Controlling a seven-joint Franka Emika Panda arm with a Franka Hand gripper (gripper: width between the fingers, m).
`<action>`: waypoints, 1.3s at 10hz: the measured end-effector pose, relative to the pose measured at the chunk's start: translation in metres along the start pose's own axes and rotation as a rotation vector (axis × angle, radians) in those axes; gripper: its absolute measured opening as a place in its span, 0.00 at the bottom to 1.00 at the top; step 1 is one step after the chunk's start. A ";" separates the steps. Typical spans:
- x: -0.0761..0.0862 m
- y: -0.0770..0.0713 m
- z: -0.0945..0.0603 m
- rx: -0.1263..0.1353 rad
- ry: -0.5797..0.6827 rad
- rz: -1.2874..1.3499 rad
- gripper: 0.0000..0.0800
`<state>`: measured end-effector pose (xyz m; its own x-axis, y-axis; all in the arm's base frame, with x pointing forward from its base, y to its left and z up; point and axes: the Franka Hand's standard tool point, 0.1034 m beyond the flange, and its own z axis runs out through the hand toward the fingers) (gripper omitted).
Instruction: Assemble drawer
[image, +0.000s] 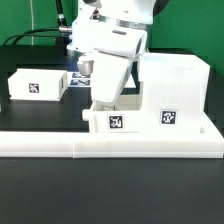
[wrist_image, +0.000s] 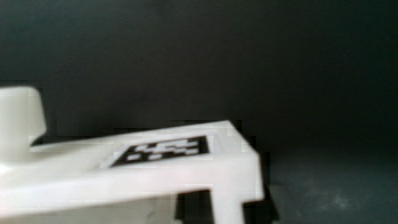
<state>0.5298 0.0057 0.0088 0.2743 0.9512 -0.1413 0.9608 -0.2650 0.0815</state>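
Note:
A drawer (image: 118, 120), a low white box with a black-and-white tag on its front, stands against the tall white housing (image: 172, 92) on the exterior view's right. My gripper (image: 103, 104) comes down on the drawer's left end. In the wrist view the two dark fingers (wrist_image: 194, 208) stand either side of the drawer's thin white wall (wrist_image: 107, 165), so the gripper (wrist_image: 226, 208) is shut on it. The drawer's tag (wrist_image: 164, 150) lies just beyond the fingers. A second low white tagged box (image: 38, 85) sits apart at the exterior view's left.
A white L-shaped fence (image: 60, 146) runs along the front, with the drawer and housing close behind it. The marker board (image: 84, 74) lies behind the arm. A white upright shape (wrist_image: 18, 118) stands at the wrist view's edge; I cannot tell what it is.

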 end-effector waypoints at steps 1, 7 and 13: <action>0.000 -0.002 -0.001 0.010 -0.011 0.039 0.07; -0.004 -0.004 -0.001 0.019 -0.023 0.003 0.53; 0.001 0.001 -0.043 0.018 -0.053 -0.044 0.81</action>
<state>0.5292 0.0128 0.0513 0.2330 0.9524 -0.1965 0.9724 -0.2262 0.0568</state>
